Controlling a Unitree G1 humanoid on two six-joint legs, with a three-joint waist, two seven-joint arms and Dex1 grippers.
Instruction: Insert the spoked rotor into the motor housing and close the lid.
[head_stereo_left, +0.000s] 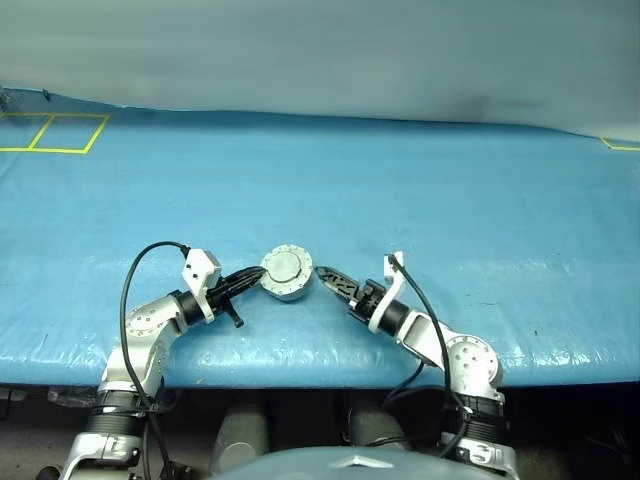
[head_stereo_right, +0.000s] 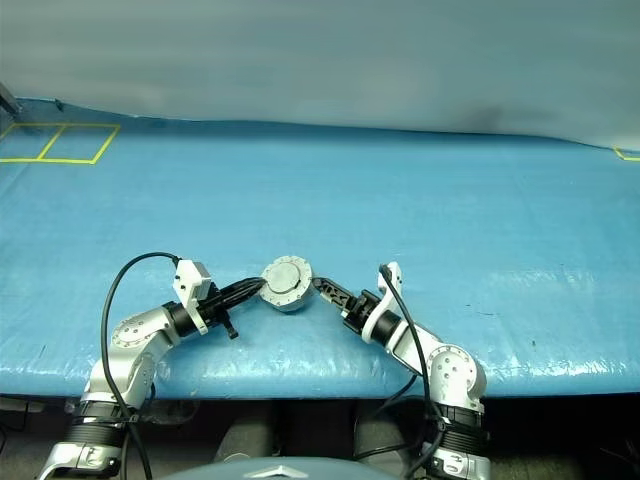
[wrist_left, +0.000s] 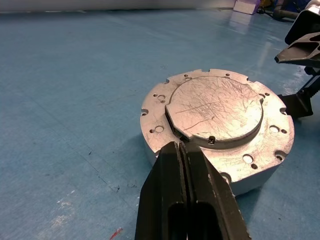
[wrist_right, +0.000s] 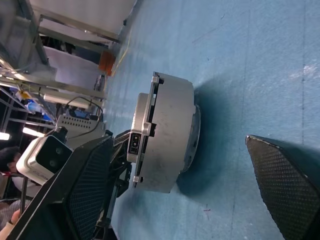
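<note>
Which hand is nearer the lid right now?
Left. The left hand, shut, reaches the lid at its left edge; the right hand, open, sits just off the housing's right side.

Scratched silver-grey lid (wrist_left: 215, 107), black tool fingers (wrist_left: 187, 200), blue table cover (head_stereo_left: 400, 180) with yellow lines (head_stereo_left: 50, 135).

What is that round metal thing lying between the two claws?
On the blue table, near its front edge, sits the motor housing with its lid closed. It is a silver puck with rim holes, the only loose object there.
</note>
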